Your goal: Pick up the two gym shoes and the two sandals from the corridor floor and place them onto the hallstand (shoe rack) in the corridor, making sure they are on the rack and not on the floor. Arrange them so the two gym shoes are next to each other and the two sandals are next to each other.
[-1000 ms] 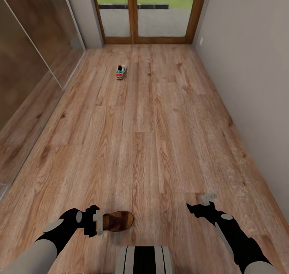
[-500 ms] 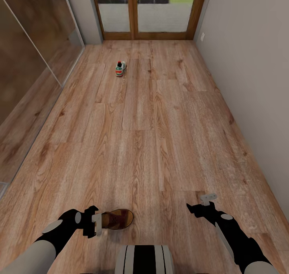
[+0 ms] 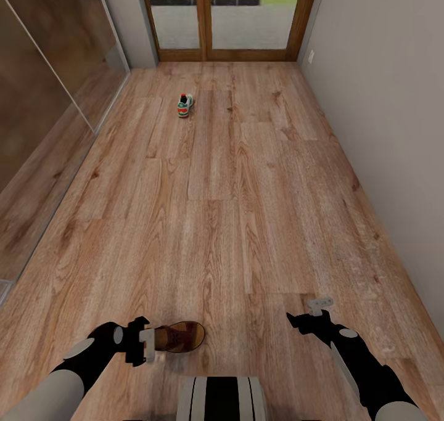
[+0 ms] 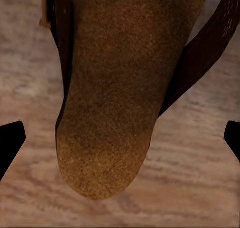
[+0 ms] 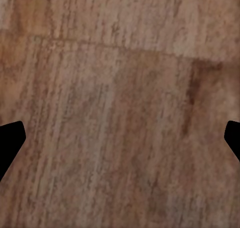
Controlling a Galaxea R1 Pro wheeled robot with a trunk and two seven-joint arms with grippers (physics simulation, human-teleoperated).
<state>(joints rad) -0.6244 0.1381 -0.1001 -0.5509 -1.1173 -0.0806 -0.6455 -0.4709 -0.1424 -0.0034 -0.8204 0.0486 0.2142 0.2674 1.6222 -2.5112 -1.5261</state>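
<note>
Since a moment ago, your left gripper (image 3: 148, 343) stayed wide open, jaws around the sandal (image 3: 179, 337), gripping nothing. Your right gripper (image 3: 320, 306) was open, empty. The grasp remained undone.
</note>
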